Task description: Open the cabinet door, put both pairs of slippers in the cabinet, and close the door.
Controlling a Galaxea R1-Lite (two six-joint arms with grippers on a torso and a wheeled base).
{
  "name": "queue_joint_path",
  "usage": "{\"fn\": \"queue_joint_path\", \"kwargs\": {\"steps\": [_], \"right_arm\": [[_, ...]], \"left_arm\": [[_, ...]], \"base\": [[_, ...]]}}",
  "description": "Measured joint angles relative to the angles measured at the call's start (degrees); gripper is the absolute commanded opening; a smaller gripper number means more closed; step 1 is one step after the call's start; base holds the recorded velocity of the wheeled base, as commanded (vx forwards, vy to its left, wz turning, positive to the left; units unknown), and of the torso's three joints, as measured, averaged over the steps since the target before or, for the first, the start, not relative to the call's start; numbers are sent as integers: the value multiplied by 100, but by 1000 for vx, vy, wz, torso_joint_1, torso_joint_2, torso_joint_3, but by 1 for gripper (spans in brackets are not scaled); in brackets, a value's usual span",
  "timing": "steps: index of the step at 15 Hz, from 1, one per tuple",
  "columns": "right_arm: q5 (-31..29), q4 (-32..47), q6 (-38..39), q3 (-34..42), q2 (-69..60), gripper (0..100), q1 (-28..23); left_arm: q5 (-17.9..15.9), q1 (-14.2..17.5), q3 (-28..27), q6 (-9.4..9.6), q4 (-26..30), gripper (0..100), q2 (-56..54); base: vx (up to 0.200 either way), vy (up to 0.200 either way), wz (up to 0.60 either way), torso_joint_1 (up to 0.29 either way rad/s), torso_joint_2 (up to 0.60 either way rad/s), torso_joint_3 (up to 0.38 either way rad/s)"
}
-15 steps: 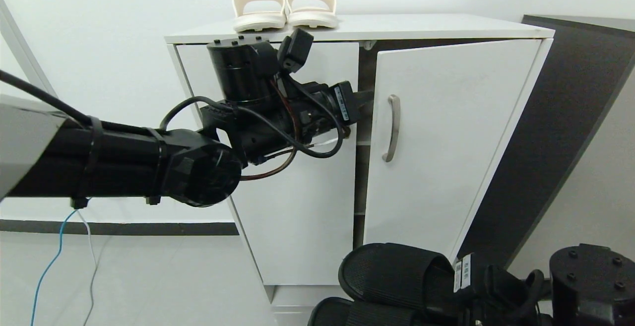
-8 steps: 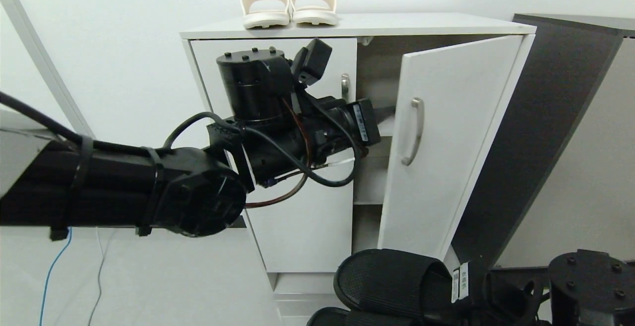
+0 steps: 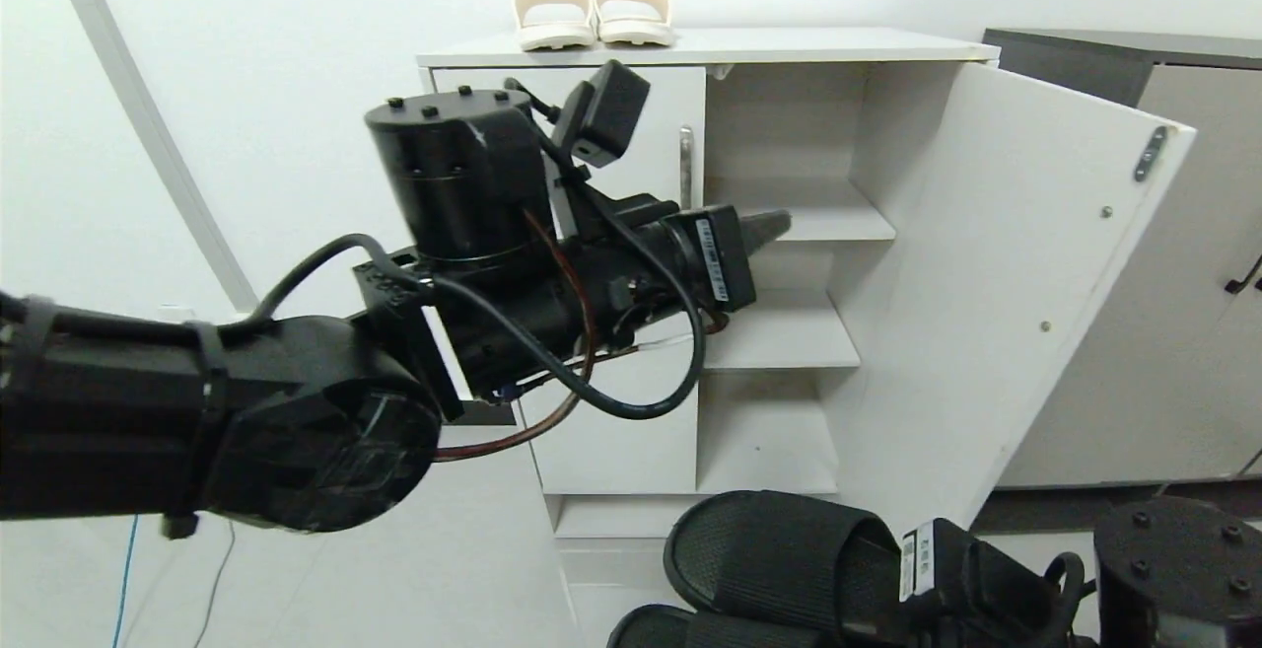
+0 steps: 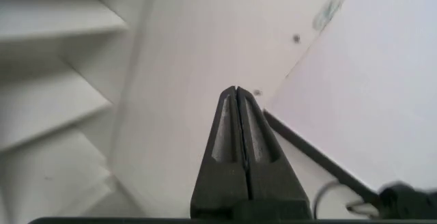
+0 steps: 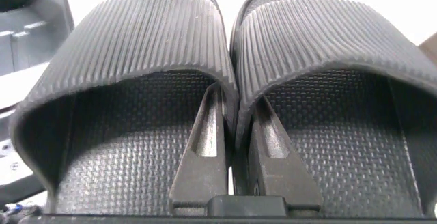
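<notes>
The white cabinet stands ahead with its right door swung wide open, baring three shelves. A cream pair of slippers rests on the cabinet top. My left gripper is shut and empty, its tip in front of the upper shelf; in the left wrist view the left gripper points at the open door's inner face. My right gripper is shut on the black pair of slippers, one finger inside each slipper, pinching their inner sides together. This black pair hangs low before the cabinet.
The left cabinet door stays closed, with its metal handle at its inner edge. A grey cupboard stands just right of the open door. White wall lies behind and pale floor to the left, with loose cables on it.
The right door has swung from nearly closed to wide open, pushed by my left gripper from behind its edge. The head view has shifted. The right gripper keeps the black slippers low.
</notes>
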Motion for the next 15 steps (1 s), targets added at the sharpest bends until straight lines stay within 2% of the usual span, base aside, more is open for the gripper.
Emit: {"fn": "queue_joint_path", "kwargs": {"steps": [2,5,8,10,12,13,14,15], "right_arm": [[-5,18,11,-20,26,0,-196],[6,7,11,-102,110,0,-413],[-9,13,11,-161,144,0,-494],[-13,11,18,-207,155,0,-549],[-24,10,18,-245,155,0,-618],[-24,10,27,-260,155,0,-647],[-27,10,33,-286,152,0,-686],[-30,11,44,-306,152,0,-730]], "left_arm": [[194,129,364,2,39,0,-362],[268,322,1167,51,123,0,-1254],[295,581,2083,150,670,0,-2531],[434,778,2569,254,1424,0,-3465],[1005,923,2878,523,2573,0,-4352],[1363,998,3038,763,3137,0,-4771],[1588,1147,3195,1034,3400,0,-5154],[1744,1431,3424,1317,3594,0,-5549]], "base": [[0,0,0,0,0,0],[0,0,0,0,0,0],[0,0,0,0,0,0],[0,0,0,0,0,0],[0,0,0,0,0,0],[0,0,0,0,0,0],[0,0,0,0,0,0],[0,0,0,0,0,0]]}}
